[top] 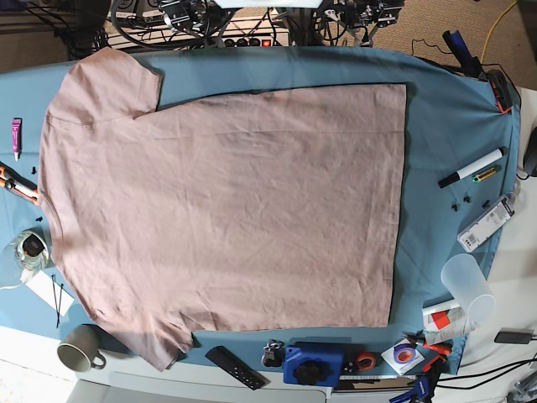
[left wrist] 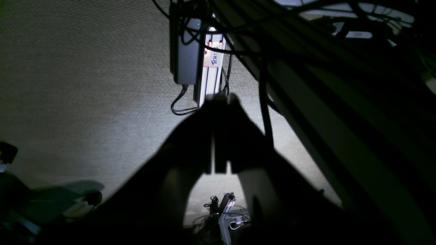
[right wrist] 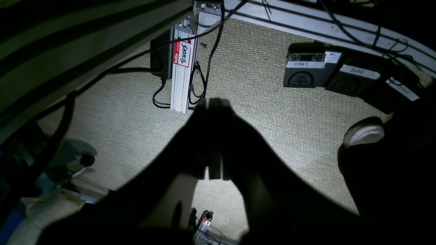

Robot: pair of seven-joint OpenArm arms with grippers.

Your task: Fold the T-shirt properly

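Observation:
The pink-beige T-shirt [top: 226,210] lies spread flat on the teal table cloth [top: 445,109] in the base view. Its collar is at the left, one sleeve at the top left and one at the bottom left, and its hem is at the right. Parts of both arms show at the top edge of the base view. My left gripper [left wrist: 220,98] is a dark silhouette with its fingers together, empty, hanging over the carpet floor beside the table frame. My right gripper [right wrist: 214,101] looks the same: fingers together, empty, over the carpet. The T-shirt shows in neither wrist view.
Around the shirt lie a mug [top: 80,348], a remote [top: 235,368], a blue box [top: 315,363], a plastic cup [top: 468,290], a marker [top: 470,168] and a tape roll [top: 29,248]. Foot pedals [right wrist: 306,71] and a labelled aluminium leg [right wrist: 180,68] stand on the floor.

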